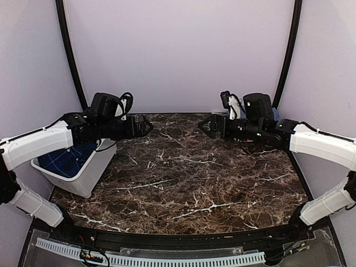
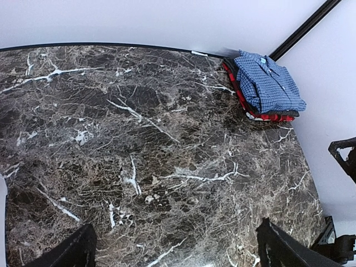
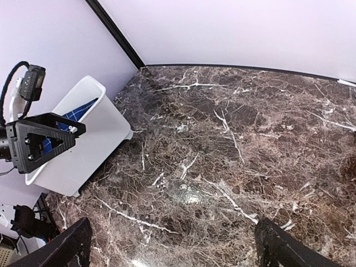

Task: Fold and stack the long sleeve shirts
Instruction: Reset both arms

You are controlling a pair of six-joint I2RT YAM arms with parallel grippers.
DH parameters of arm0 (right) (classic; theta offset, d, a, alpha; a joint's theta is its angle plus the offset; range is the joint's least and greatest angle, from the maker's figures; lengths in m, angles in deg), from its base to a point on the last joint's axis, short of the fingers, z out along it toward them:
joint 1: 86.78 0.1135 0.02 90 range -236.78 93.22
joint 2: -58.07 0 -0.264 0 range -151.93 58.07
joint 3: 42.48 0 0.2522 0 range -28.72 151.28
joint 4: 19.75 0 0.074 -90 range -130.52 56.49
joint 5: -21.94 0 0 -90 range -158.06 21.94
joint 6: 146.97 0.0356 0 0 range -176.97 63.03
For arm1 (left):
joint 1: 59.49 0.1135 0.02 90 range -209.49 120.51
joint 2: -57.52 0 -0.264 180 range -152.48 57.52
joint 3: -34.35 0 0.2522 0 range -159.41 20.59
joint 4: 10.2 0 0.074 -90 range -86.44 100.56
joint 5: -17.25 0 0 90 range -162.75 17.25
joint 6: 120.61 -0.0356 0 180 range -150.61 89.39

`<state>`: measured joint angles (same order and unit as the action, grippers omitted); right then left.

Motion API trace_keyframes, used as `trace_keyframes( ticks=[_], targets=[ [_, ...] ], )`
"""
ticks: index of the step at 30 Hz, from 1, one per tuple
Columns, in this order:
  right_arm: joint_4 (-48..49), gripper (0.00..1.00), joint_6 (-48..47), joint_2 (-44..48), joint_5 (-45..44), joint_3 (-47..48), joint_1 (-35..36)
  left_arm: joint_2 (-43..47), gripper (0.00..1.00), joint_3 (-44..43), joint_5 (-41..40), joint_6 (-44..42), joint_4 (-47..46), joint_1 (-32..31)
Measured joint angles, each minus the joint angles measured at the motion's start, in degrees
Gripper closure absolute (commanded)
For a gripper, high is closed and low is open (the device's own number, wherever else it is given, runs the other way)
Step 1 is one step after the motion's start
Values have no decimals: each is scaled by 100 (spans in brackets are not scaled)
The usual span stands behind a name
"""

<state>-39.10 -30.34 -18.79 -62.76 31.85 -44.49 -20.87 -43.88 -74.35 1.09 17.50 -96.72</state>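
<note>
there, in the white bin [image 1: 83, 179], blue checked cloth [image 1: 65, 161]; left fingers [image 1: 146, 125], right fingers [image 1: 203, 125] spread, empty.

- Left arm [image 1: 39, 144], at the marble table's [image 1: 183, 183] left edge: white shell links, black joints, black cable [image 1: 127, 99] looped over the wrist.
- Right arm [image 1: 322, 144], at its right edge: same white shells, black joints.
- Left gripper [image 1: 149, 125] and right gripper [image 1: 201, 125]: matte black, triangular finger frames.

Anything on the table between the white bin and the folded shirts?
No: only bare marble lies between the white bin and the shirt stack, as both wrist views show.
</note>
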Motion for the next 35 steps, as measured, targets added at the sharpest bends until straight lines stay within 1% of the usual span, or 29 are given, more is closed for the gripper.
trace_keyframes(
  ticks=[5,10,16,35],
  targets=[
    [256,2,46,267,-20,-162,0,133,1,66,162,-83,-225,0],
    [330,1,44,369,-227,-179,0,190,1,83,223,-155,-317,0],
    [345,1,39,391,-396,-179,0,313,1,98,221,-247,-323,0],
    [348,2,-7,391,-411,-179,2,332,1,122,223,-267,-402,0]
  ],
)
